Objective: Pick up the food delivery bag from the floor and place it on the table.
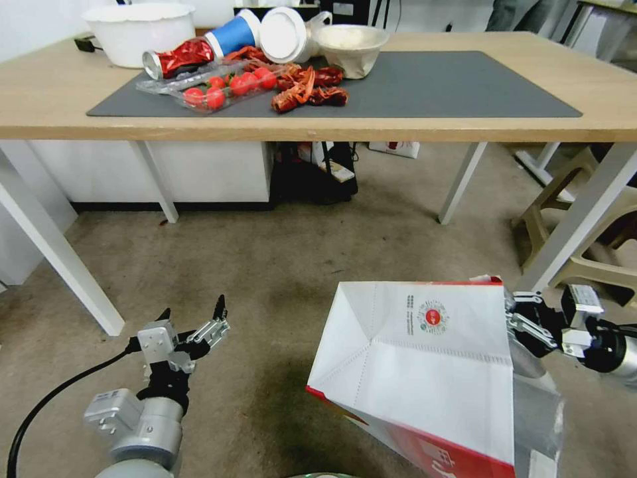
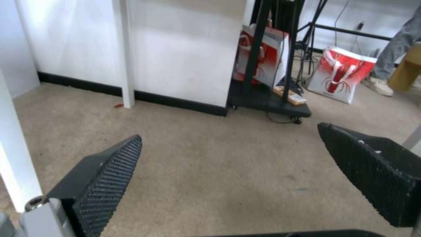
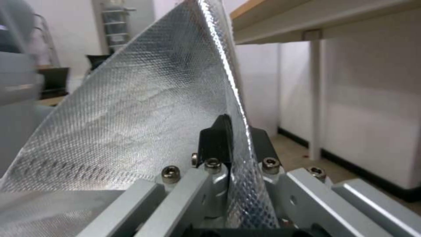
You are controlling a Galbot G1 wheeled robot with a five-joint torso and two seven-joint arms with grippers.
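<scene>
The food delivery bag (image 1: 424,362), white with a red side and a small round red logo, hangs tilted above the floor (image 1: 265,279) at lower right. My right gripper (image 1: 514,318) is shut on the bag's top edge; in the right wrist view its fingers (image 3: 219,140) pinch the silver foil lining (image 3: 131,108). My left gripper (image 1: 192,313) hovers open low at the left, over bare carpet (image 2: 210,171), holding nothing. The table (image 1: 597,99) with its dark grey mat (image 1: 431,86) stretches across the far side, above and beyond the bag.
On the mat's left lie a tray of cherry tomatoes (image 1: 225,86), red crayfish, a crushed red can, cups and white bowls (image 1: 139,30). White table legs (image 1: 584,212) stand close to the bag's right; a stool (image 1: 570,219) sits behind. Under the table are a black rack (image 2: 272,98) and a red-white bag (image 2: 340,74).
</scene>
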